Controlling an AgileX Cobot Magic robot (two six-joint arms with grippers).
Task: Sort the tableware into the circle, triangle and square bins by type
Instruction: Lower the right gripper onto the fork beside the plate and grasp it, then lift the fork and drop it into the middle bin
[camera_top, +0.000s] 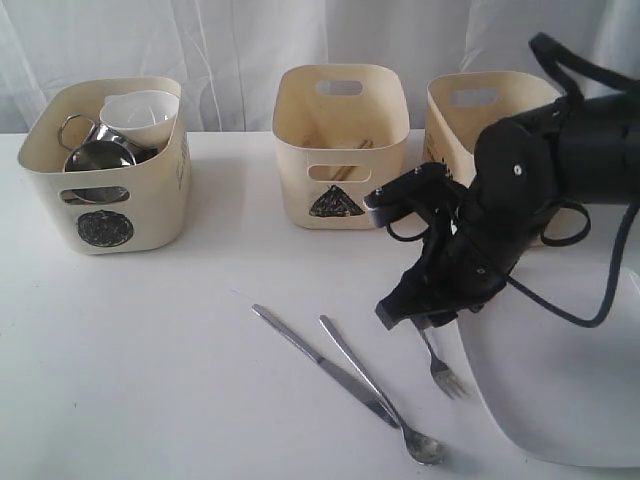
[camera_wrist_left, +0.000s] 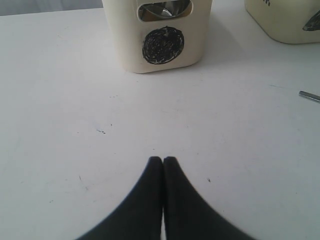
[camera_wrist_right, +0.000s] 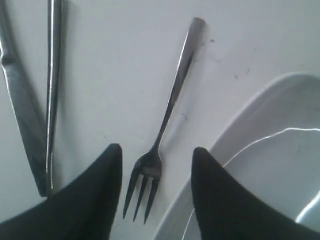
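Observation:
My right gripper (camera_wrist_right: 156, 152) is open and hangs just above the table, astride the tines of the steel fork (camera_wrist_right: 167, 120). In the exterior view, the gripper (camera_top: 425, 315) covers the fork's (camera_top: 440, 370) handle end. The large white plate (camera_wrist_right: 270, 165) (camera_top: 570, 390) lies right beside the fork. The knife (camera_top: 320, 365) and spoon (camera_top: 385, 400) lie side by side to the left. The circle bin (camera_top: 100, 170) holds steel mugs (camera_top: 85, 140), a steel bowl and the white bowl (camera_top: 140, 115). The triangle bin (camera_top: 340, 150) holds chopsticks. My left gripper (camera_wrist_left: 163, 159) is shut and empty, well above bare table facing the circle bin (camera_wrist_left: 160, 35).
The third bin (camera_top: 480, 120) stands at the back right, its front mark hidden by my right arm. A white curtain hangs behind the table. In the left wrist view the triangle bin's corner (camera_wrist_left: 285, 20) and the knife's handle end show at one edge.

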